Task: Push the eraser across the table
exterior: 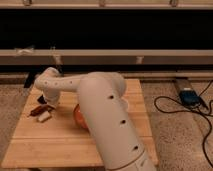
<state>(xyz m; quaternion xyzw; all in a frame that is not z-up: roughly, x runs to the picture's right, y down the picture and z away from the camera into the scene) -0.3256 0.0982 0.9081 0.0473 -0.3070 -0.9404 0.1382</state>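
While the eraser lies near the nine o'clock edge of the tabletop, the gripper hangs just at its twelve o'clock side, and I cannot tell if it is clenched or released. To me the push looks barely begun, with almost all the wood toward three o'clock left to cross. An orange thing sits at the eraser's three o'clock.

Speckled grey floor spreads around the counter under dim, warm light. Behind it run pale horizontal rails with deep black gaps between them. On the right, black cables loop over the floor from a bluish box. The claw hangs low over the counter's left side.
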